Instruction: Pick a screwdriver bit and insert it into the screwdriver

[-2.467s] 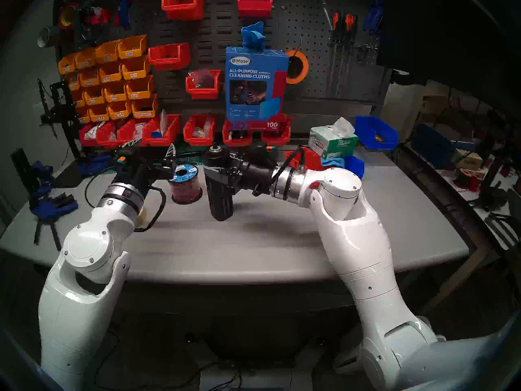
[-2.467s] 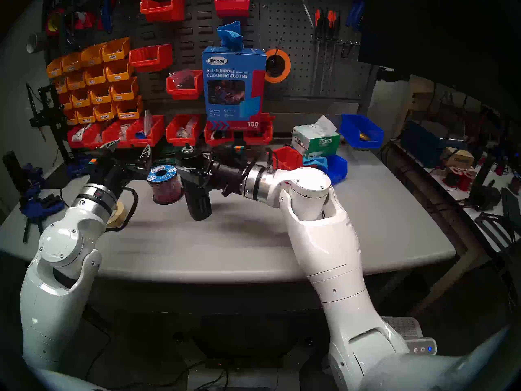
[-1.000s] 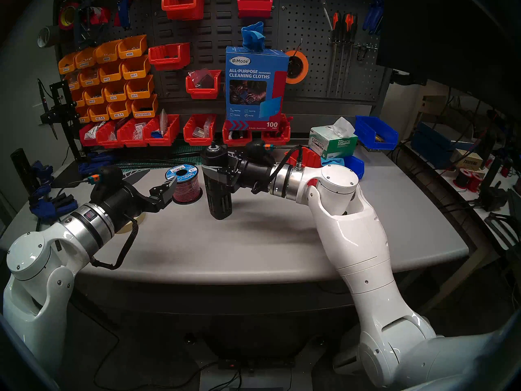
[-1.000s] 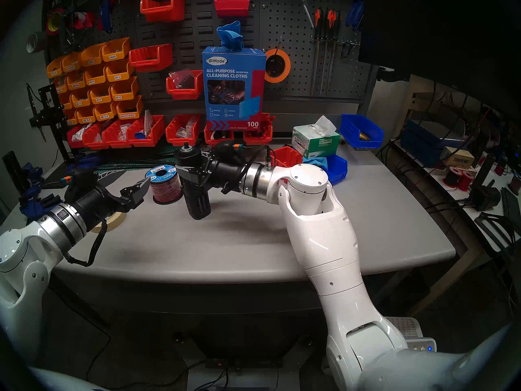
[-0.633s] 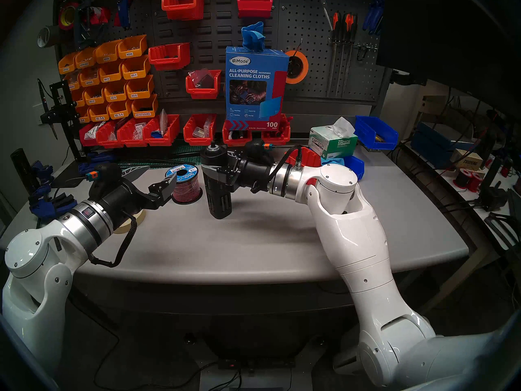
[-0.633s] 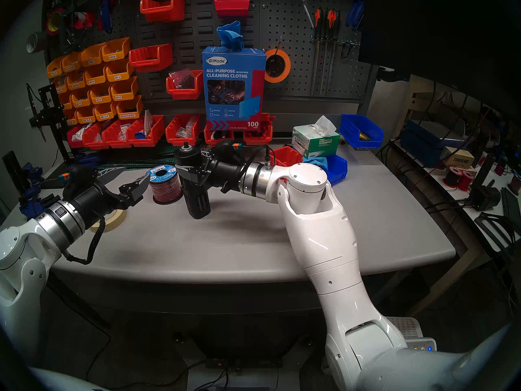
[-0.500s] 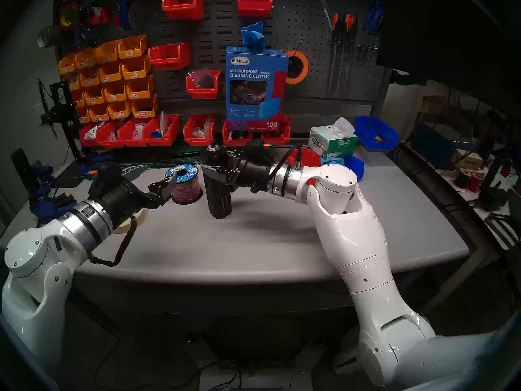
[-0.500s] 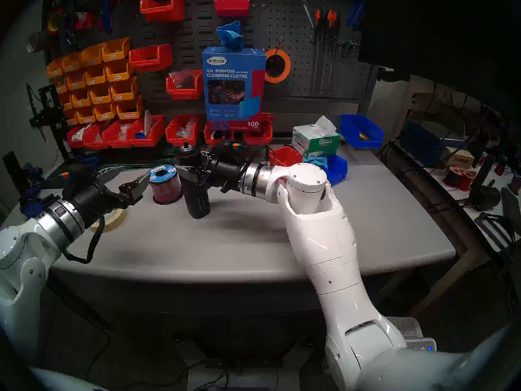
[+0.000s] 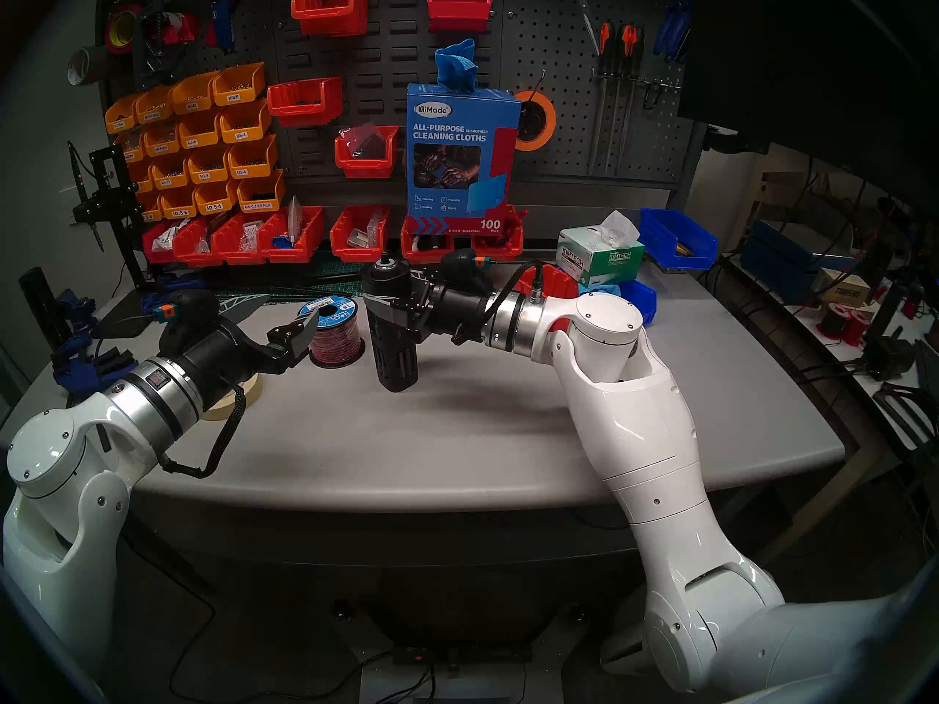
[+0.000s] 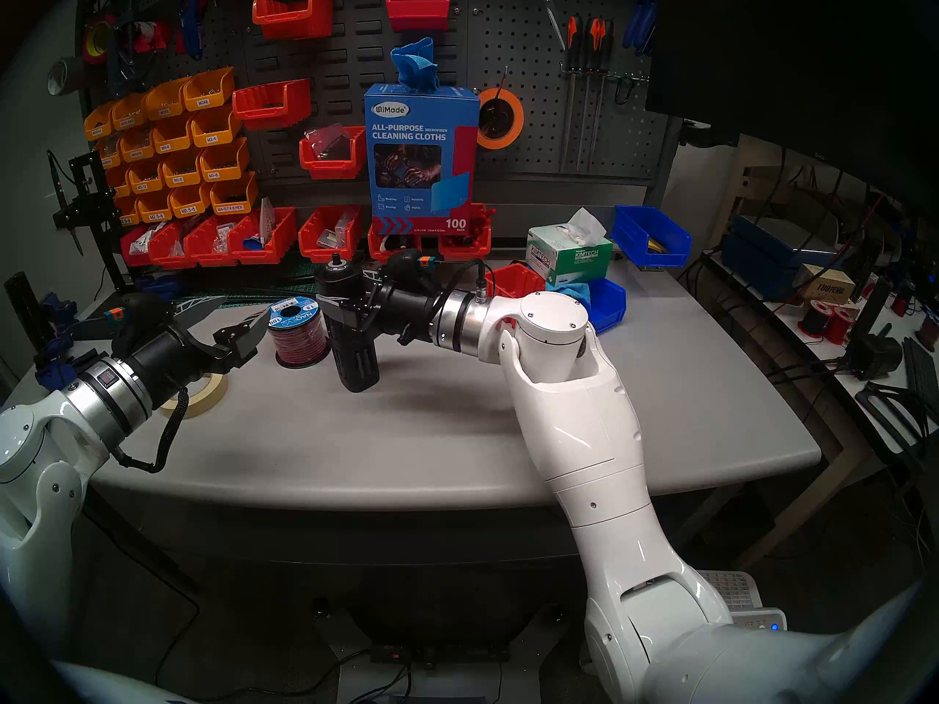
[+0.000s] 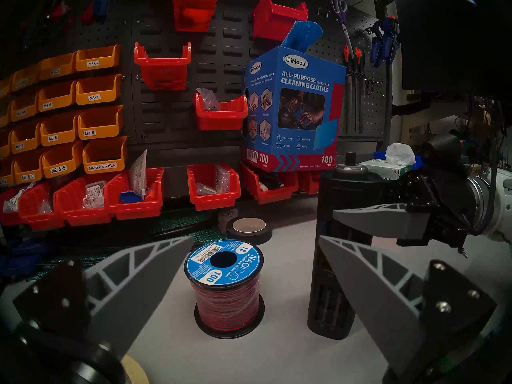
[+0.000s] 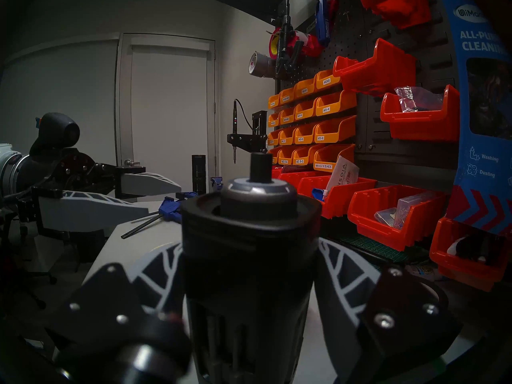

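The screwdriver (image 9: 392,337), a thick black slotted cylinder, stands upright on the grey table (image 9: 457,433), mid-back. My right gripper (image 9: 381,295) comes in from the right and is shut on its upper part, one finger on each side in the right wrist view (image 12: 249,245). A short dark stub (image 12: 260,164) rises from the silver-ringed socket on top; I cannot tell whether it is the screwdriver bit. My left gripper (image 9: 290,309) hovers open and empty to the left of the screwdriver (image 11: 338,264), its fingertips apart (image 11: 255,239).
A red wire spool (image 9: 333,334) with a blue label stands between my left gripper and the screwdriver. Masking tape (image 9: 239,398) lies under my left wrist, black tape (image 11: 249,228) behind the spool. Red bins (image 9: 289,235) line the back; a tissue box (image 9: 599,253) and blue bins (image 9: 678,238) sit back right.
My left gripper has drawn back a little near the spool, still open, and rose slightly in the last second. The right gripper has stayed on the screwdriver.
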Motion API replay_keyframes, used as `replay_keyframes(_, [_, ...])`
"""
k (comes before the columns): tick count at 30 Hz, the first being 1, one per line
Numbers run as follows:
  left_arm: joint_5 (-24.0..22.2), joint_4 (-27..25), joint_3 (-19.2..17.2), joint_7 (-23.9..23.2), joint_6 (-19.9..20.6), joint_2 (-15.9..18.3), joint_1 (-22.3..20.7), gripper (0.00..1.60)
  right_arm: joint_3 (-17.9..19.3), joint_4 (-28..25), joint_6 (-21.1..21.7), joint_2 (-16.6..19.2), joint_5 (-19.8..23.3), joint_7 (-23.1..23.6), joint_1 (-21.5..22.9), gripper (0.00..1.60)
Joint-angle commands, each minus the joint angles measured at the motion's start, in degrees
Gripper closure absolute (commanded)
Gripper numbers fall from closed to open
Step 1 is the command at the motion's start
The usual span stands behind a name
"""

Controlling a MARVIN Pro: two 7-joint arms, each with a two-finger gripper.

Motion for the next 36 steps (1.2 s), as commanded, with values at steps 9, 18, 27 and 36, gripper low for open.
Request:
replay_keyframes(9, [3.62, -1.48, 1.77, -4.24, -4.74, -1.56, 6.88, 0.0, 0.37, -0.79, -0.69, -1.18, 0.67, 0.8, 2.86, 0.85])
replay_keyframes(18, [6.9, 1.67, 5.8, -5.96, -12.06, -3.22, 6.28, 0.0, 0.48, -0.47, -0.84, -1.43, 0.57, 1.25, 2.91, 0.85])
replay_keyframes(27, [8.02, 5.58, 8.89, -8.34, -16.33, -2.56, 4.04, 0.0, 0.5, -0.68, -0.7, -1.52, 0.4, 1.35, 2.73, 0.85])
replay_keyframes(36, [8.04, 8.8, 11.62, -10.06, -16.07, -0.6, -0.6, 0.0, 0.35, -1.47, -0.48, -1.7, 0.32, 1.56, 2.18, 0.85])
